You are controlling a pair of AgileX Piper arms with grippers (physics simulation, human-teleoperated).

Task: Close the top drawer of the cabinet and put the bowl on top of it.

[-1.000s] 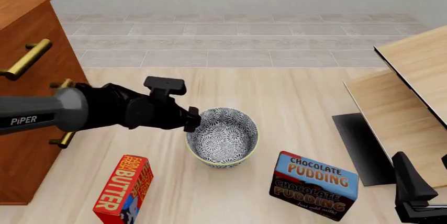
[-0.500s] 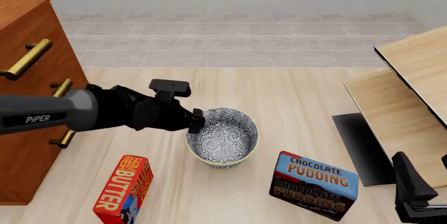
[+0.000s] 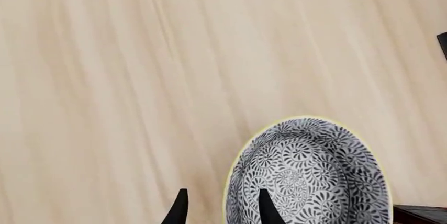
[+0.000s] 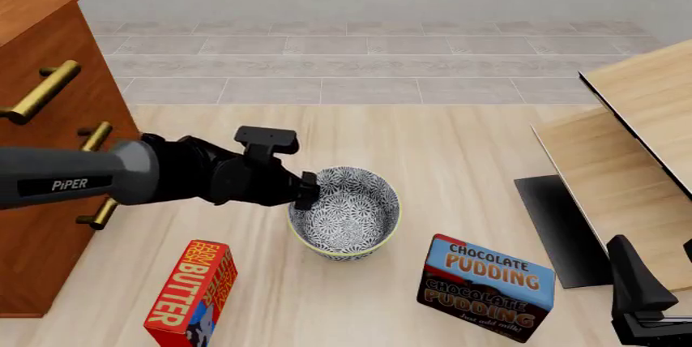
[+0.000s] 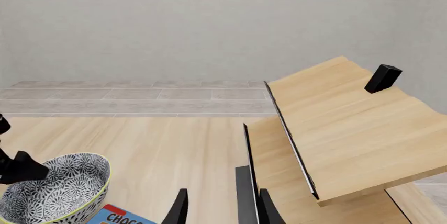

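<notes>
The cabinet (image 4: 44, 160) stands at the far left of the table (image 4: 454, 144) in the front view, with brass bar handles protruding from its drawer fronts; the top drawer (image 4: 49, 59) carries the uppermost handle. Pale light-wood furniture (image 4: 638, 144) occupies the right side of the table.

The left arm (image 4: 97, 177) extends from the left edge across the front of the cabinet toward the table centre. The bowl (image 4: 343, 212) sits upright on the table near the centre, well apart from the cabinet.

The left gripper (image 3: 220, 213) is positioned at the bowl's left rim. In the left wrist view its fingers are parted and straddle the rim: one fingertip lies over the patterned interior, the other outside the wall. Contact with the rim cannot be confirmed.

A chocolate pudding box (image 4: 487, 286) lies just beside the bowl on its right and nearer the camera. A butter box (image 4: 193, 292) stands to the bowl's near left.

The right gripper (image 5: 220, 208) is at the lower right, near the light-wood furniture, fingers parted, holding nothing.
</notes>
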